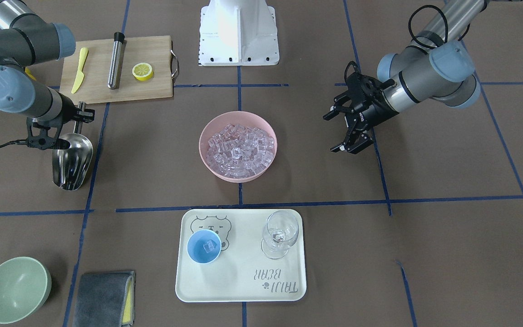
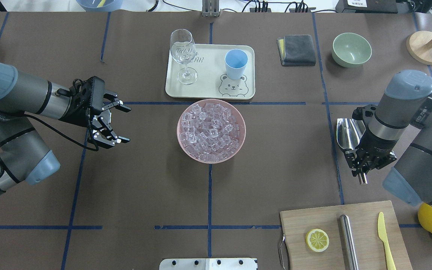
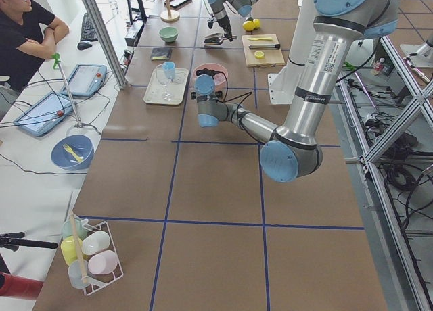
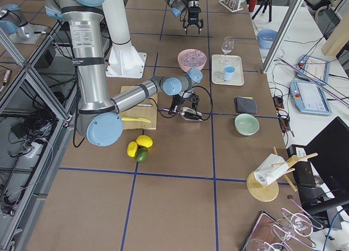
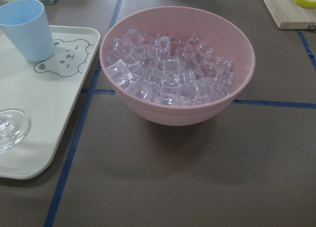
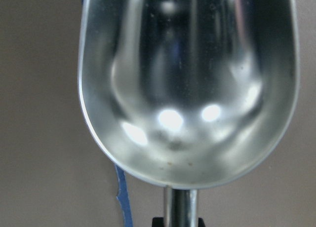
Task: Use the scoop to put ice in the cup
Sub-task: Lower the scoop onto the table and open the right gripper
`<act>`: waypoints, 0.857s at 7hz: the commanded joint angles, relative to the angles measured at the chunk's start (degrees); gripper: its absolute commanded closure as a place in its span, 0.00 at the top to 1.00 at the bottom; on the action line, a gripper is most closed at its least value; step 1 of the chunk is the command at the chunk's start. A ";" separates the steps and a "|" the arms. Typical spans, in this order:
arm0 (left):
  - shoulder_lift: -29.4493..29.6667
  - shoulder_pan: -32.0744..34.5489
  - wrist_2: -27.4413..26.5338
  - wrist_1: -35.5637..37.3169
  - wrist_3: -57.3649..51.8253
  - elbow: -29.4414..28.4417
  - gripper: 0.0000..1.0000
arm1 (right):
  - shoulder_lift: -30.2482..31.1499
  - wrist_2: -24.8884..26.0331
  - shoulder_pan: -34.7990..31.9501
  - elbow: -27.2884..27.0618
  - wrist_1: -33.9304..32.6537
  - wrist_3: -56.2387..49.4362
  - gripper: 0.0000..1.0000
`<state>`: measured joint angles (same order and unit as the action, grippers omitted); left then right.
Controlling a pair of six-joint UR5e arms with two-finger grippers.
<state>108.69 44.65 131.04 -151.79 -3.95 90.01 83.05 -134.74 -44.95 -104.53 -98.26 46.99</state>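
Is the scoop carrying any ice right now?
Empty. In the right wrist view the scoop shows a bare steel trough with nothing inside.

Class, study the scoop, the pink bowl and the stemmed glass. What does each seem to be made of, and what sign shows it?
Scoop: polished metal, likely steel; mirror-bright reflections.
Pink bowl: matte and opaque, probably plastic or melamine; even, dull colour.
Stemmed glass: clear glass, or possibly clear plastic; the lettering on the tray shows through it.
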 commanded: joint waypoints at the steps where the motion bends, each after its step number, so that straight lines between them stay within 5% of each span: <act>1: 0.03 0.00 0.00 0.00 0.00 -0.09 1.00 | 0.01 0.00 -0.05 0.64 0.00 -0.05 0.10; 2: 0.03 0.00 0.00 0.00 0.00 -0.09 1.00 | -0.08 0.09 0.04 0.99 0.00 -0.14 0.13; 5: 0.03 0.09 0.00 0.00 0.00 -0.27 1.00 | -0.17 0.09 0.12 1.08 0.00 -0.40 0.71; 6: -0.06 0.09 0.00 0.00 0.00 -0.36 1.00 | -0.34 0.09 0.04 0.91 0.00 -0.32 1.00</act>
<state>108.71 44.70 131.05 -151.79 -3.96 89.74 82.83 -134.65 -44.87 -103.49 -98.26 46.66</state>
